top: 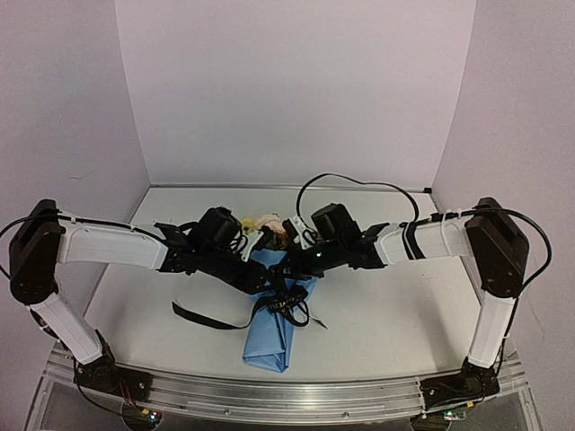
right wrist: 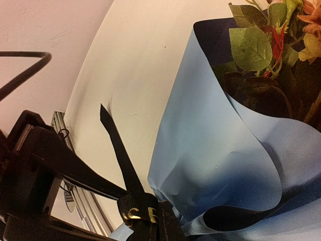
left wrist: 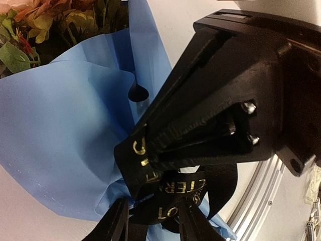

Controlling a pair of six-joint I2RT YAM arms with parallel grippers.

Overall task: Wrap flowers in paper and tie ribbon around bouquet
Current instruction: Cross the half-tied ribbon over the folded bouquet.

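The bouquet lies in the middle of the table, with the flowers [top: 269, 226] at its far end and the light blue paper [top: 272, 337] tapering toward me. The black ribbon [top: 202, 316] crosses the cone's waist, and one tail trails to the left. My left gripper [left wrist: 153, 223] stands partly closed, a gold-lettered ribbon [left wrist: 188, 188] loop filling the gap between its fingers. My right gripper [right wrist: 150, 221] is shut on the ribbon [right wrist: 118, 150], its tip beside the paper [right wrist: 210, 150]. Both grippers meet over the waist [top: 278, 287]. The flowers [right wrist: 261, 50] sit inside the navy-lined cone.
The white table [top: 404, 305] is walled in by pale panels on three sides. An aluminium rail [top: 287, 395] runs along the near edge, just past the cone's tip. The right arm's cable [top: 350, 184] arches above the flowers.
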